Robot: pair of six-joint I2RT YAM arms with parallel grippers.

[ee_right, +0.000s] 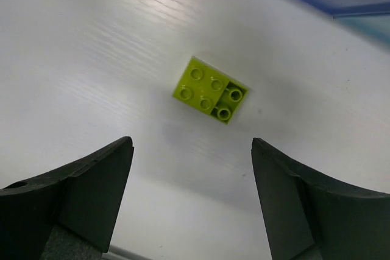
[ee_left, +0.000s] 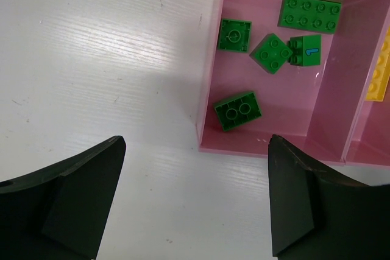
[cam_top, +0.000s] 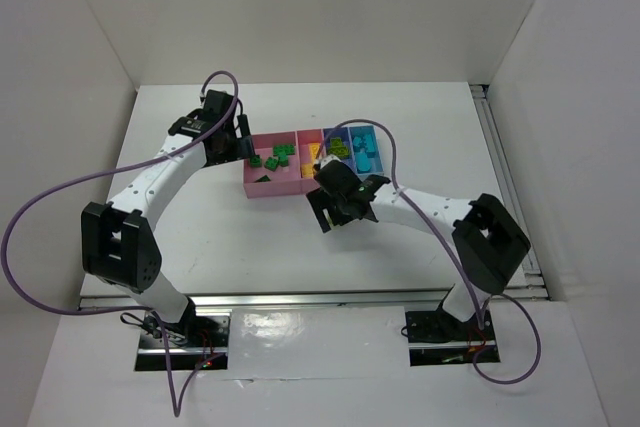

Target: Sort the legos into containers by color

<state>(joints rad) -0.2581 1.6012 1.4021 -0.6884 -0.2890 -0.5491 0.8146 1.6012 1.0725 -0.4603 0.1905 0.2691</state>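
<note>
Right gripper (ee_right: 191,150): hangs spread apart, lime brick (ee_right: 210,89) at 12 o'clock. Left gripper (ee_left: 196,144): spread apart too, green bricks (ee_left: 237,111) in pink box (ee_left: 207,108) at 1 o'clock.

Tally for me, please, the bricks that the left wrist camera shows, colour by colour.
Dark green bricks: 5, all in the pink compartment
Yellow brick: 1, cut off by the picture's edge
Total: 6
</note>
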